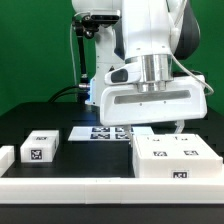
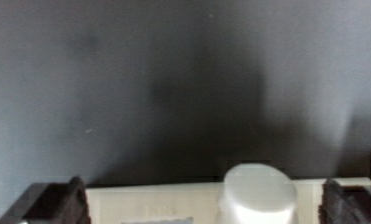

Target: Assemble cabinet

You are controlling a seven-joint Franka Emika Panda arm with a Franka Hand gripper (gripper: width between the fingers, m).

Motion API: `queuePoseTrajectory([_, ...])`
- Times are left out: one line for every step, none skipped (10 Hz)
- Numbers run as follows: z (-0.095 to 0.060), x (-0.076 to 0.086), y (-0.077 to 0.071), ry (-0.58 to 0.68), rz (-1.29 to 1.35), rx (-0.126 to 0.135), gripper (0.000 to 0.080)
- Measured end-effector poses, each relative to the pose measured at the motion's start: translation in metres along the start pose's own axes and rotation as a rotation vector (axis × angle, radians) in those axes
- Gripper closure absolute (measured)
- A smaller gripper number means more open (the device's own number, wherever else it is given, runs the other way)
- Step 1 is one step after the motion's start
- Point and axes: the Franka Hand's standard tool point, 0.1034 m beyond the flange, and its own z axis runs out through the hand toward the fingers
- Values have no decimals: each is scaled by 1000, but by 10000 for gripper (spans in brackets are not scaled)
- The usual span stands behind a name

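The cabinet body (image 1: 175, 157) is a large white box with black-and-white tags, lying at the exterior view's right front. My gripper (image 1: 157, 126) is lowered at its far edge. In the wrist view my gripper (image 2: 214, 203) is open, with dark fingertips (image 2: 57, 203) wide apart on either side of a white cabinet surface (image 2: 155, 203) that carries a rounded white peg (image 2: 256, 190). I cannot tell whether the fingers touch it. A small white tagged block (image 1: 40, 148) lies apart at the exterior view's left.
The marker board (image 1: 105, 132) lies flat behind the cabinet body, near the arm's base. Another white piece (image 1: 5, 156) sits at the left edge. A long white rail (image 1: 90, 187) runs along the front of the black table.
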Motion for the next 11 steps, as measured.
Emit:
queuePoseTrajectory([4,2,0,-1,1,1,150])
queuePoseTrajectory([3,4,-3,1,-3,3,150])
queuePoseTrajectory([3,5,-5,3,-6,4,150])
queuePoseTrajectory([3,5,-4,3,-11,4,150])
queuePoseTrajectory([3,5,-4,3,-16,4,244])
queuePoseTrajectory([3,5,-5,3,-20,4,381])
queuePoseTrajectory([3,5,-5,3,-23,4,381])
queuePoseTrajectory([3,5,-5,3,-25,5,574])
queuePoseTrajectory([3,5,-5,3,-26,5,586])
queuePoseTrajectory([3,5,-5,3,-27,5,586])
queuePoseTrajectory([3,5,-5,3,-29,5,586])
